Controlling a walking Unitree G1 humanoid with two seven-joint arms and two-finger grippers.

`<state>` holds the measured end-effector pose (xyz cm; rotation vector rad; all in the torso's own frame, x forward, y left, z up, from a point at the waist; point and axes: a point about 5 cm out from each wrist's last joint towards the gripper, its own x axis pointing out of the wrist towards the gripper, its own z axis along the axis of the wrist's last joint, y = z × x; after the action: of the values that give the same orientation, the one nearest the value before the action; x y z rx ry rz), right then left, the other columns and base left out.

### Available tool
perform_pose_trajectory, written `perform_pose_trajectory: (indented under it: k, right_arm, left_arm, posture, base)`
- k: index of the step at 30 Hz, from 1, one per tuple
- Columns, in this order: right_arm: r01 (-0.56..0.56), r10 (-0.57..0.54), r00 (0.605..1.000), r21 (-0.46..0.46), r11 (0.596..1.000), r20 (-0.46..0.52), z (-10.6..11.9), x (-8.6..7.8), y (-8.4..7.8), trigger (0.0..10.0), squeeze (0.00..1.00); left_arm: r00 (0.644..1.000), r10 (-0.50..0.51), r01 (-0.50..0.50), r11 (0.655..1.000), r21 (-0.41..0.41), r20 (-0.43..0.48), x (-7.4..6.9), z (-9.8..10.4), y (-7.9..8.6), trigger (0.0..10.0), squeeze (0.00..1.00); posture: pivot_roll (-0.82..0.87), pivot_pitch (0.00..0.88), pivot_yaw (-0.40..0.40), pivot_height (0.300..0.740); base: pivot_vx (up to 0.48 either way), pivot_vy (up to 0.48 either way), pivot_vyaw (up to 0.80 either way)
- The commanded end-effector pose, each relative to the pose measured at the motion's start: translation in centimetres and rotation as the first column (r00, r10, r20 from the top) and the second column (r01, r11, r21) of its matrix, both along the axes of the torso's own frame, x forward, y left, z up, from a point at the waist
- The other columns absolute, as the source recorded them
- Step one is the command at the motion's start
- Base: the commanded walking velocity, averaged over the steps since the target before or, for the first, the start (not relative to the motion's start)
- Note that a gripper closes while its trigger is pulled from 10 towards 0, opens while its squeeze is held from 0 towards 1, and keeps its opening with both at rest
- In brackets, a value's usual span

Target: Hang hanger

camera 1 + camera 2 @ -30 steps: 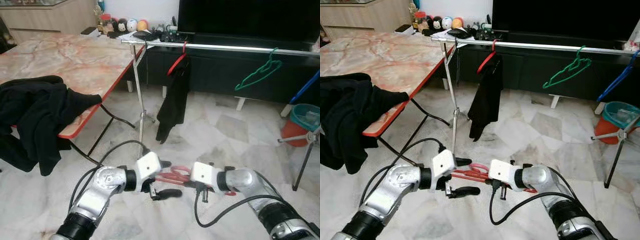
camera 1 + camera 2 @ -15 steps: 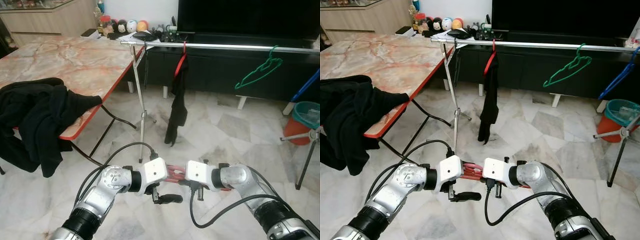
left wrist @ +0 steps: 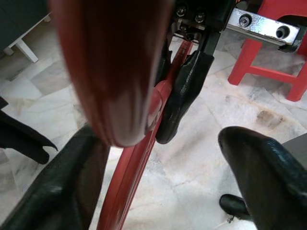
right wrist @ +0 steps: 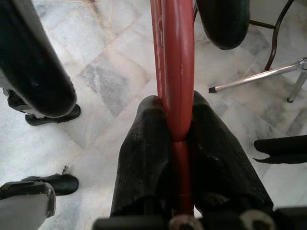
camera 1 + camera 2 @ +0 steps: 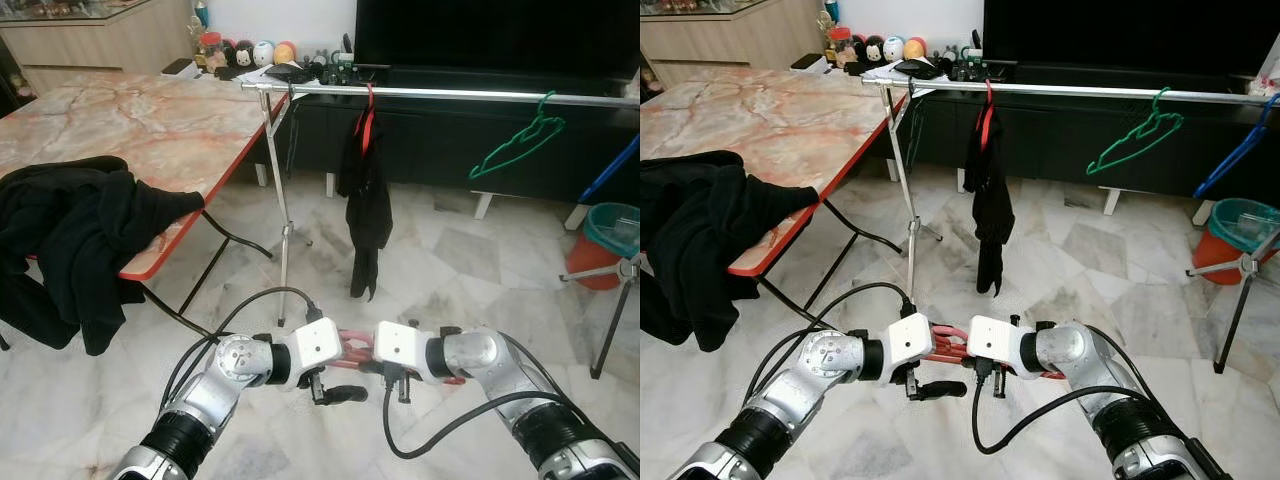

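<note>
The right hand (image 4: 180,139) is clamped on the red plastic hanger (image 4: 175,72), its two black fingers (image 4: 144,158) pressed against either side of the thin red bar. The left hand (image 3: 168,158) sits around the same hanger with its fingers (image 3: 62,187) spread apart; one finger lies close against the red bar, but whether it touches cannot be told.

In the head views both hands meet low in front of the robot, over the pale marble floor (image 5: 450,260), with the hanger (image 5: 948,345) held between them. Its long axis runs roughly level, from the left hand (image 5: 330,385) across to the right hand (image 5: 385,372).

Beyond them stands a silver metal clothes rail (image 5: 450,94) on a thin upright pole. A black garment on a red hanger (image 5: 366,190) hangs from it, and further along to the right a bare green hanger (image 5: 515,145). To the left is a marble-patterned surface with a red edge (image 5: 150,120), carrying a heap of black clothing (image 5: 70,230) that spills over its near edge. An orange bucket (image 5: 600,245) stands at far right.
</note>
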<state>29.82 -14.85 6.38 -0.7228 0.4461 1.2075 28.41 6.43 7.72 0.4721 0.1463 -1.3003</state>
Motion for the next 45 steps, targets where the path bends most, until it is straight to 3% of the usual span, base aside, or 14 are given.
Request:
perform_pose_trajectory:
  k: [1,17,20,42,43,44,45]
  right_arm:
    - [-0.042,0.041,0.998,0.033,0.999,0.038,1.0,0.1,1.0,10.0,0.0]
    - [-0.042,0.041,0.998,0.039,0.998,0.038,1.2,0.1,1.0,10.0,0.0]
    - [-0.047,0.045,0.998,0.034,0.998,0.037,1.2,0.0,1.0,10.0,0.0]
    - [-0.049,0.047,0.998,0.032,0.998,0.04,1.0,0.0,1.3,10.0,0.0]
    - [-0.05,0.049,0.998,0.038,0.998,0.038,1.1,0.0,1.4,10.0,0.06]
    - [-0.058,0.057,0.998,0.043,0.997,0.034,1.1,-0.1,1.5,10.0,0.84]
    - [-0.064,0.063,0.998,0.046,0.997,0.031,1.1,-0.1,1.6,10.0,0.84]
  left_arm:
    - [1.0,-0.001,0.001,1.0,0.029,-0.002,0.1,-0.3,0.2,0.0,0.0]
    - [0.999,-0.048,0.049,0.997,0.068,-0.014,-0.1,-0.9,0.4,0.0,0.0]
    - [0.998,-0.065,0.067,0.992,0.108,-0.018,-0.2,-1.3,0.9,0.0,0.0]
    - [0.997,-0.071,0.073,0.992,0.107,-0.023,-0.2,-1.1,1.2,0.0,0.0]
    - [0.997,-0.07,0.072,0.992,0.107,-0.023,-0.2,-1.0,1.3,0.0,0.0]
    - [0.997,-0.068,0.07,0.992,0.108,-0.023,-0.1,-1.0,1.3,0.0,0.0]
    - [0.997,-0.067,0.069,0.992,0.108,-0.022,-0.1,-1.0,1.3,0.0,0.0]
  posture:
    - [0.05,0.0,0.053,0.74]
    - [0.06,0.0,0.052,0.74]
    - [0.06,0.0,0.053,0.74]
    - [0.06,0.0,0.056,0.74]
    - [0.06,0.0,0.056,0.74]
    - [0.06,0.0,0.057,0.74]
    - [0.06,0.0,0.057,0.74]
  base:
    - [0.0,0.0,0.0]
    - [0.0,0.0,0.0]
    - [0.0,0.0,0.0]
    - [0.0,0.0,0.0]
    - [0.0,0.0,0.0]
    - [0.0,0.0,0.0]
    - [0.0,0.0,0.0]
